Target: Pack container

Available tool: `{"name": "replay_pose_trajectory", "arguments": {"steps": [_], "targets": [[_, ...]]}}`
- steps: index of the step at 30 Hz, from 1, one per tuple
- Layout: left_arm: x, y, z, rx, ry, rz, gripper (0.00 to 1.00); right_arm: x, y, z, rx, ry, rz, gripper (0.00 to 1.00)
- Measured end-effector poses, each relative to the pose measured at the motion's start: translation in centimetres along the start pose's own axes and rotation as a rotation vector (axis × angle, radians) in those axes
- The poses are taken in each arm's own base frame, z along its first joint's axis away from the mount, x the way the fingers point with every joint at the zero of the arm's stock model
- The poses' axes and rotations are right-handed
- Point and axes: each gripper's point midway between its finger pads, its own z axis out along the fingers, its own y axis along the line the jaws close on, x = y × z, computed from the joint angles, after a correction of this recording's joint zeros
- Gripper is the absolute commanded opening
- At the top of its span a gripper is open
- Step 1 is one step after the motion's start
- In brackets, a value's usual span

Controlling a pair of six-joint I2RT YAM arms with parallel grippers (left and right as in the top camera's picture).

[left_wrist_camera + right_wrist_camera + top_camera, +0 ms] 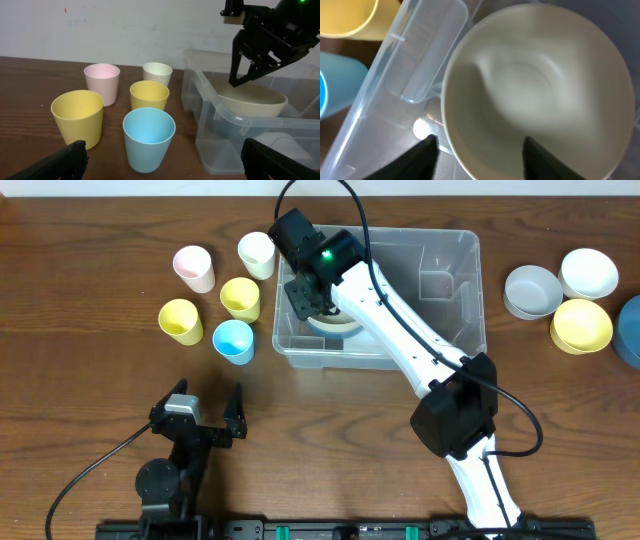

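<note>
The clear container stands at the table's middle back. A cream bowl rests inside its left part. My right gripper hangs just over that bowl, open, with its jaws on either side of the bowl's near rim. In the right wrist view the bowl fills the frame, the container wall runs at left, and the right gripper has one dark finger outside and one inside the rim. My left gripper stands open and empty at the front left, facing the blue cup and the container.
Several cups stand left of the container: pink, cream, two yellow and blue. On the right are a grey bowl, a white bowl, a yellow bowl and a blue one at the edge.
</note>
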Motion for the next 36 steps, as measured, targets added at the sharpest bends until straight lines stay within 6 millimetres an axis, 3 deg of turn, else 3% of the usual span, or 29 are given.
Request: {"name": "replay_pose_trajectory", "arguments": {"steps": [4, 6, 9, 13, 16, 18, 21, 25, 29, 36], "targets": [[0.0, 0.0, 0.0, 0.000, 0.000, 0.000, 0.98, 0.2, -0.2, -0.1, 0.012, 0.006, -0.001, 0.84], [0.0, 0.0, 0.0, 0.000, 0.000, 0.000, 0.98, 0.3, -0.7, -0.6, 0.033, 0.013, 0.001, 0.99], [0.0, 0.0, 0.0, 0.000, 0.000, 0.000, 0.98, -0.2, -1.5, -2.5, 0.070, -0.005, -0.002, 0.99], [0.0, 0.0, 0.0, 0.000, 0.000, 0.000, 0.98, -1.6, -4.4, -7.7, 0.146, -0.084, 0.070, 0.99], [0.0, 0.0, 0.0, 0.000, 0.000, 0.000, 0.98, -1.7, -9.2, -12.1, 0.209, -0.133, 0.174, 0.99], [0.0, 0.0, 0.0, 0.000, 0.000, 0.000, 0.98, -0.9, -14.3, -15.1, 0.261, -0.154, 0.279, 0.99], [0.0, 0.0, 0.0, 0.000, 0.000, 0.000, 0.98, 1.4, -23.6, -18.5, 0.336, -0.178, 0.473, 0.99], [0.0, 0.0, 0.0, 0.000, 0.000, 0.000, 0.98, 6.3, -34.4, -19.9, 0.363, -0.150, 0.718, 0.99], [0.0, 0.0, 0.0, 0.000, 0.000, 0.000, 0.98, 11.6, -39.7, -18.0, 0.325, -0.040, 0.899, 0.99], [0.0, 0.0, 0.0, 0.000, 0.000, 0.000, 0.98, 21.1, -45.1, -15.6, 0.315, 0.131, 1.286, 0.99]]}}
